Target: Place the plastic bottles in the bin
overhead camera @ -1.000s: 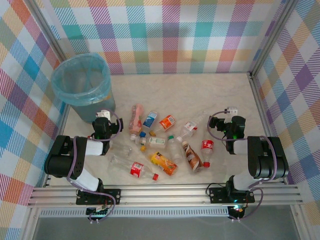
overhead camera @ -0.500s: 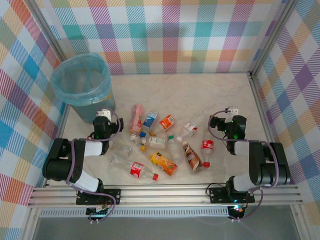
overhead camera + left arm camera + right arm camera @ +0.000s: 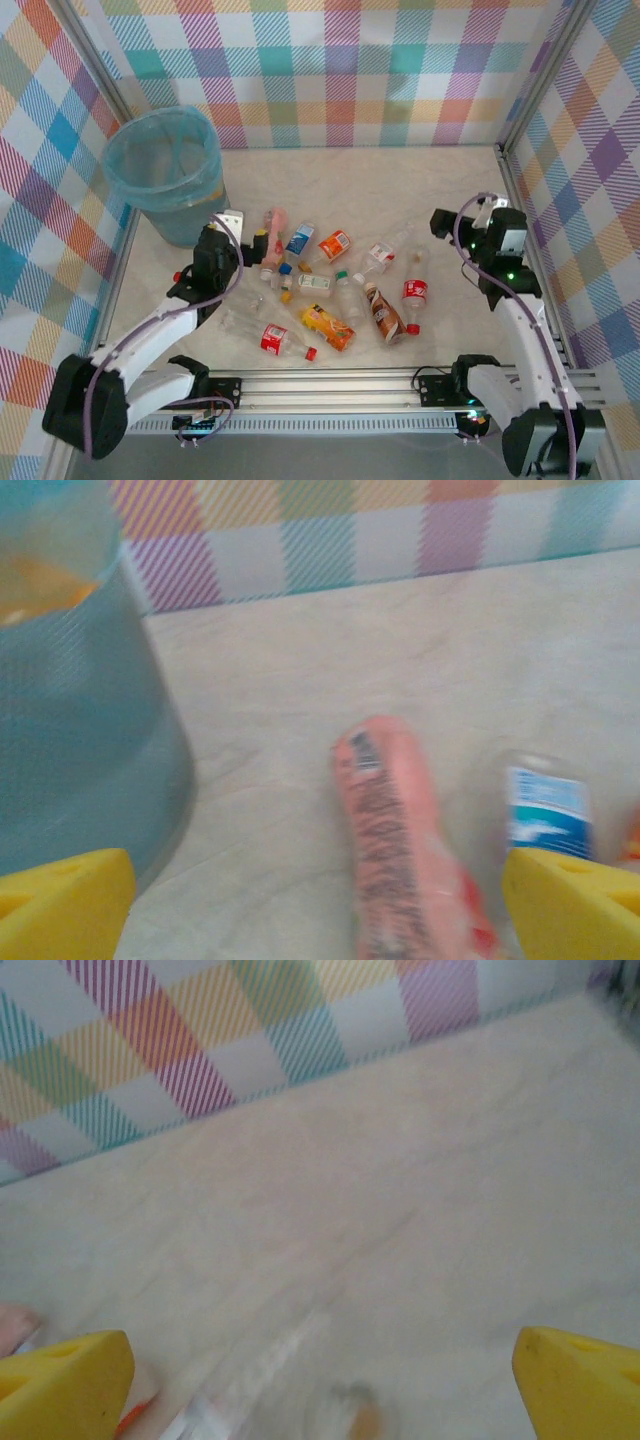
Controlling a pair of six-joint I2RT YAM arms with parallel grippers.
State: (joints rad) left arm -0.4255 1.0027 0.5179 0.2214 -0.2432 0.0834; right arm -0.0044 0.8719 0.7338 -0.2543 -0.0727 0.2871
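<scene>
Bottle run opens: my left gripper, fingers spread wide and empty, hangs over a pink bottle lying near the bin, probably chosen as the shortest carry. My right gripper, equally spread, hangs over the far side of the bottles from the bin. Blur smears a clear bottle beneath it, and the bin's bag hides its bottom.
</scene>
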